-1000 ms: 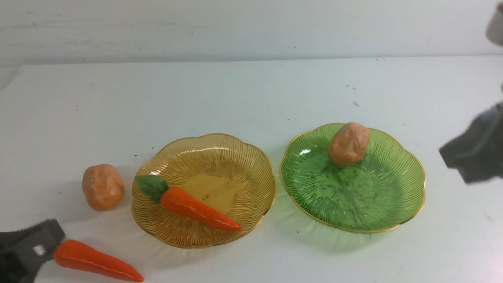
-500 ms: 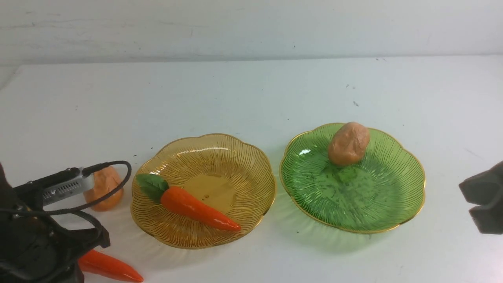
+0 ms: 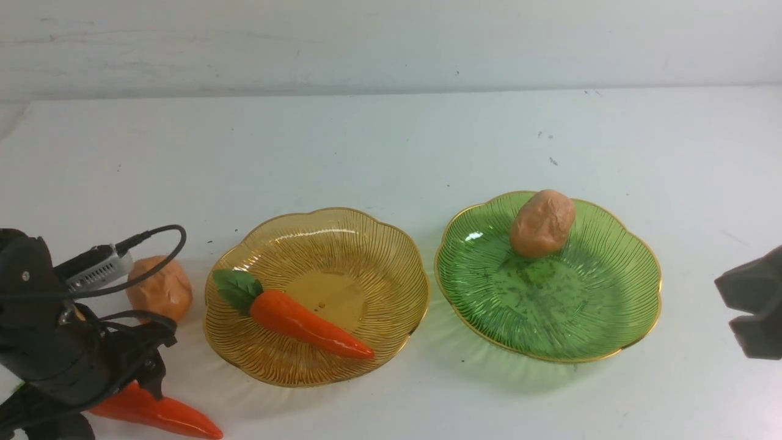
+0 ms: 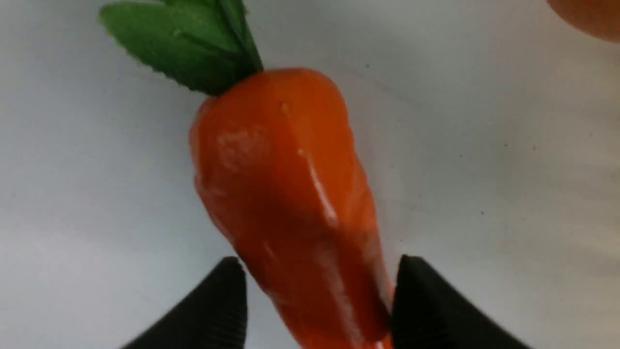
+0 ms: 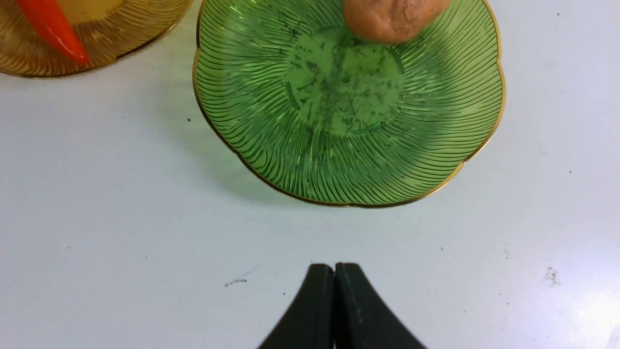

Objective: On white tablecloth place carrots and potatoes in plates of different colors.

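Observation:
One carrot [image 3: 177,418] lies on the white tablecloth [image 3: 379,146] at the near left. My left gripper [image 3: 143,388] is down over it. In the left wrist view the jaws [image 4: 319,271] stand open on either side of this carrot [image 4: 286,184], close against its thick half. The second carrot [image 3: 305,324] lies in the amber plate [image 3: 342,214]. One potato [image 3: 542,222] sits at the far side of the green plate [image 3: 611,318]. The other potato [image 3: 162,290] rests on the cloth left of the amber plate. My right gripper [image 3: 754,318] is shut and empty right of the green plate [image 5: 339,160].
The two plates stand side by side at mid-table, a small gap between them. The left arm's cable and wrist camera [image 3: 98,275] partly cover the loose potato. A pale wall runs behind the table's far edge.
My left arm has swung in and come down over the carrot on the cloth, which has not moved. My right gripper has barely moved.

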Controlling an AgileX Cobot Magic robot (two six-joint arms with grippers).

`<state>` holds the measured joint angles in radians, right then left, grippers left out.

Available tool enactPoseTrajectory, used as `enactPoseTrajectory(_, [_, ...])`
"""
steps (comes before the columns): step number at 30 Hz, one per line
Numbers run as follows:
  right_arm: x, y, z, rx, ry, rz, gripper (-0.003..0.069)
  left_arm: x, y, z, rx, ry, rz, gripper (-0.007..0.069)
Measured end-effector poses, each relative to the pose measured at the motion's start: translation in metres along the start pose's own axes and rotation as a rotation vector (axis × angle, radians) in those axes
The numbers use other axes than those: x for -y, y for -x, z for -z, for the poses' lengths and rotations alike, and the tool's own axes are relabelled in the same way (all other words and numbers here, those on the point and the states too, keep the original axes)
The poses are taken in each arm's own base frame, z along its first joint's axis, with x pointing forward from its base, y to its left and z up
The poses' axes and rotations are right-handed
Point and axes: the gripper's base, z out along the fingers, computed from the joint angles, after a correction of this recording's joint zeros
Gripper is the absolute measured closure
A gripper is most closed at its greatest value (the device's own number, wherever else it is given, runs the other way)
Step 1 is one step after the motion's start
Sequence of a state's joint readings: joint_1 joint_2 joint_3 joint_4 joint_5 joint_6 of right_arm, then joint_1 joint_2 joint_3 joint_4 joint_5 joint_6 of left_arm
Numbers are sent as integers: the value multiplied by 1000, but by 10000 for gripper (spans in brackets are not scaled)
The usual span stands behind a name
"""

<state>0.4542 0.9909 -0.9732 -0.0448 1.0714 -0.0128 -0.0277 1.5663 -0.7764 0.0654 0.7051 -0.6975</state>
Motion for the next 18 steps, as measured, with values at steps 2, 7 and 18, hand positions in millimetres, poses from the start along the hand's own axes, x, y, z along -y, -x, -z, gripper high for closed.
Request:
enactPoseTrajectory(2, [0,0,0,4,0,0,674,4,11,10,32,12,-55,515])
enactPoseTrajectory(7, [0,0,0,5,0,0,674,14,30,74,62,25,-132,624])
enactPoseTrajectory(18, [0,1,0,12,0,0,674,24,-2,80,-78,81,-248,505])
